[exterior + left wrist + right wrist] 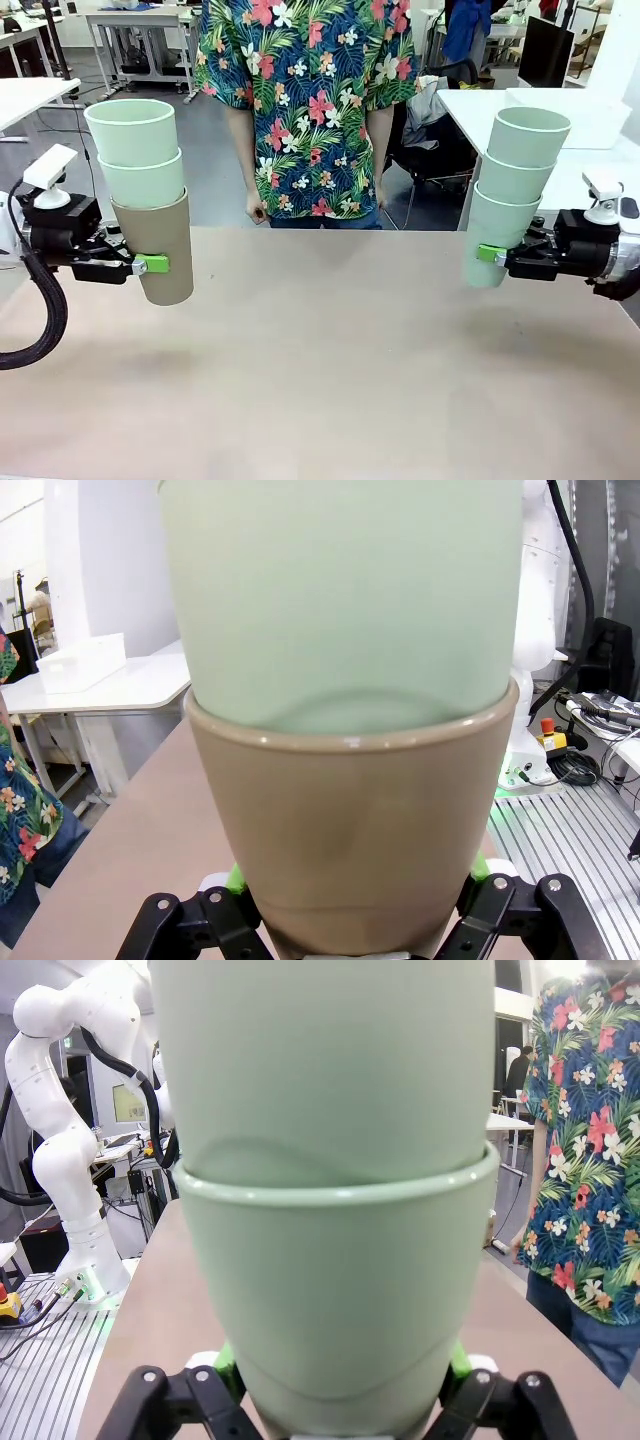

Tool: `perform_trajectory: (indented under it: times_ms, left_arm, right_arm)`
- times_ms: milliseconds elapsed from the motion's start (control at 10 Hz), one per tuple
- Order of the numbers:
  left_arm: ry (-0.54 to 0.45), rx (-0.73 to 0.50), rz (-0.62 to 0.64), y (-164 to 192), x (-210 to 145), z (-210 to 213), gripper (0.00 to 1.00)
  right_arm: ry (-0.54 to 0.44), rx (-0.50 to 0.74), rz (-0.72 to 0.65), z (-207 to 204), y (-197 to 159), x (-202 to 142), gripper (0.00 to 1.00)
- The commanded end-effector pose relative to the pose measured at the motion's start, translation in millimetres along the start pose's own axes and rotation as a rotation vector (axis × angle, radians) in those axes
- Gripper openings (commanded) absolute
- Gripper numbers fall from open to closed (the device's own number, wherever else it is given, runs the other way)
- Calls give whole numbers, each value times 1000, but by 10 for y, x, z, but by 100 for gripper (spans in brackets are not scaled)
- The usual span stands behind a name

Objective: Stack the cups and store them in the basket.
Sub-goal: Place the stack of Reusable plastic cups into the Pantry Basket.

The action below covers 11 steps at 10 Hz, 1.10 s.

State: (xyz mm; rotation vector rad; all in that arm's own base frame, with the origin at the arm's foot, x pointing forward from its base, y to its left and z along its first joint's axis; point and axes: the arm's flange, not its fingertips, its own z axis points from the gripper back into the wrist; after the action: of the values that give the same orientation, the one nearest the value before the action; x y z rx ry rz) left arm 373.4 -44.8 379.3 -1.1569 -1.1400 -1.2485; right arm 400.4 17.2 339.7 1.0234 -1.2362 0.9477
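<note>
Left fingers clamped shut around the lower wall of the brown cup, which carries two mint cups nested inside it; stack near upright, above the left side of the desk. Right fingers closed likewise low on the bottom cup of a three-high mint stack above the desk's right side, rims leaning toward the robot's right. Person stands at the far edge between the two stacks, hands hanging down, touching nothing.
</note>
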Motion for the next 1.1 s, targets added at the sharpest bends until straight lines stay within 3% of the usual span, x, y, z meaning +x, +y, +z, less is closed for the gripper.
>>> perform_trajectory:
  times_ms: [0,1000]
  left_arm:
    - [-9,-2,-3,-2,30,-8,85]
    - [-9,-2,-3,-2,30,-8,85]
  right_arm:
    - [-13,5,17,-1,5,25,84]
    - [-13,5,17,-1,5,25,84]
